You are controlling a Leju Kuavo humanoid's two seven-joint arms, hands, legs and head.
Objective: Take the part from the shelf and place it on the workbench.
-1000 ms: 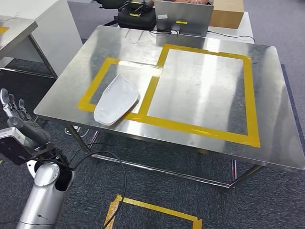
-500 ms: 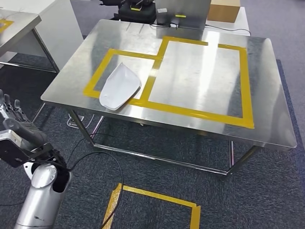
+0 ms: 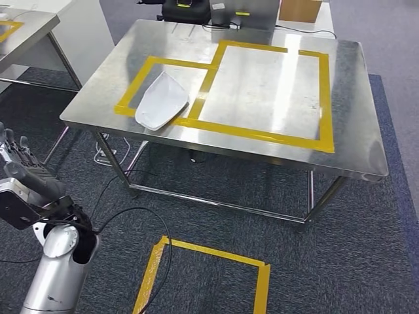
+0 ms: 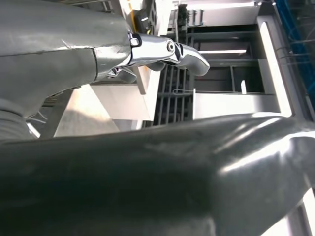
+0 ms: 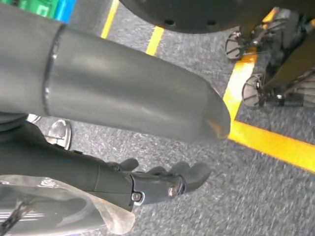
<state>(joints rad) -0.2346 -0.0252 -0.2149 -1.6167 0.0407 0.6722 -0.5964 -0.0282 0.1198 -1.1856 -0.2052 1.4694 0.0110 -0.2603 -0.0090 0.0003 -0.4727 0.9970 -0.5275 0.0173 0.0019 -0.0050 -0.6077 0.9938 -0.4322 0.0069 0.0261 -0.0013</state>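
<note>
The left hand (image 3: 19, 163) hangs at the lower left of the head view, fingers spread and holding nothing. The right hand (image 5: 159, 184) hangs over the carpet with fingers loosely curled, apparently empty; a clear film at its palm is unclear. The white part (image 3: 162, 101) lies up and right of the left hand, on the tabletop (image 3: 277, 140), long axis diagonal, across the yellow tape frame (image 3: 148, 69). The left arm looks nearer.

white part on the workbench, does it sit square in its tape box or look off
Slightly off. The white part lies tilted inside the smaller yellow tape box on the workbench, its near end overlapping the front tape line. Nothing looks damaged.
</note>
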